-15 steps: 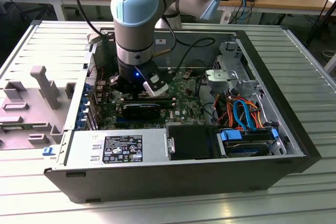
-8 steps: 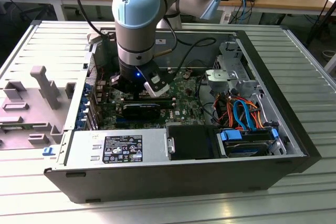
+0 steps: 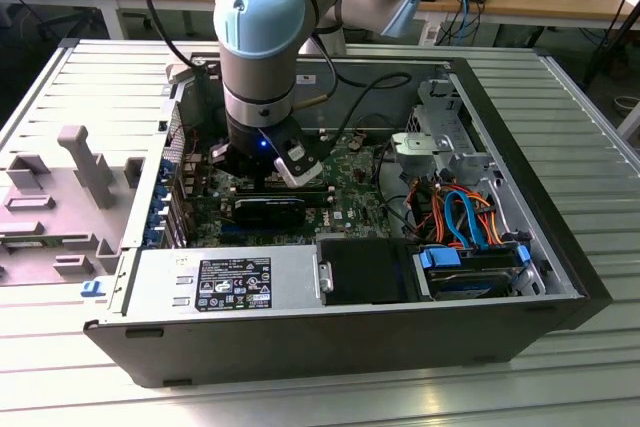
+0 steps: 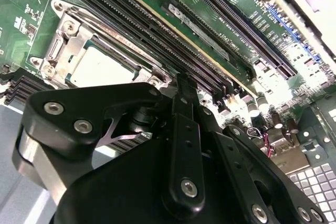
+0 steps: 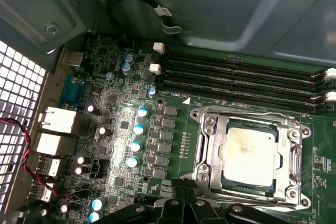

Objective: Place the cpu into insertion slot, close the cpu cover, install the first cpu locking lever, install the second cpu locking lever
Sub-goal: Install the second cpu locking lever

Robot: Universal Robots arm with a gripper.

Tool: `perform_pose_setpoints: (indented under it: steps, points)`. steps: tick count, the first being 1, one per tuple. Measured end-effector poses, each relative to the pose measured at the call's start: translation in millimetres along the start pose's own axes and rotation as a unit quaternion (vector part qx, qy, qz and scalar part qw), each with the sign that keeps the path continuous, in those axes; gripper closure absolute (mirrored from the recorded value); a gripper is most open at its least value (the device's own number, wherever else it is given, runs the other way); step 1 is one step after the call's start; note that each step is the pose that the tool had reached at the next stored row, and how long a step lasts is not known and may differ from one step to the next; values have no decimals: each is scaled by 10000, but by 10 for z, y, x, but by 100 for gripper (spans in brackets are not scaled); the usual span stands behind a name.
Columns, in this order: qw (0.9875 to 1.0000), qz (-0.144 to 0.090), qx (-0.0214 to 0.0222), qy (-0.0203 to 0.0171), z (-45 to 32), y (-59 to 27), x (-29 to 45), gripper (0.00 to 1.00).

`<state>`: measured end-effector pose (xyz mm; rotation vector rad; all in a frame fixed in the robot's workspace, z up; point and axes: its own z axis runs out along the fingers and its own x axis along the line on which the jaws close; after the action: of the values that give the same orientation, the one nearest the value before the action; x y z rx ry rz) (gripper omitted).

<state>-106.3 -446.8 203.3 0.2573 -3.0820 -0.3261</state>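
Hovering beside seated cpu (image 5: 248,152), cpu cover (image 5: 210,145) down.
Claw (image 4: 181,85) seemingly together, gripping nothing; risking scraping memory slots (image 5: 236,77) if drifting.

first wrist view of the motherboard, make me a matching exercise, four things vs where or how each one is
Things:
1. dull silver-grey square cpu
2. shiny metal cpu cover frame
3. long black memory slots
4. thin red wire

Places or states:
A. running in parallel rows beside the socket
B. seated in the socket, framed by metal on all sides
C. looping in front of the white perforated case wall
D. lying flat around the chip, its square window showing the chip's top

Pairs: 1-B, 2-D, 3-A, 4-C
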Motion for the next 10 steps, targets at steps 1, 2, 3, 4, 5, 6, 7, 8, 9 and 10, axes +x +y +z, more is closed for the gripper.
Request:
perform_pose_setpoints:
  steps: [1,2,3,4,5,6,7,8,9,10]
  points:
    - [10000,-1,-11,-1,6,-1,0,89]
    - [10000,-1,-23,-4,12,-1,0,89]
    - [10000,-2,-48,-10,23,-2,-1,89]
    - [10000,-4,-86,-15,48,-9,-1,89]
    - [10000,1,55,6,45,-14,-2,89]
    - [9999,6,108,18,18,17,-7,89]
    - [9999,5,104,17,21,21,-9,89]
    - [9999,4,103,16,21,22,-10,89]
    - [9999,5,102,14,13,26,-10,89]
    - [9999,5,101,14,-5,30,-10,89]
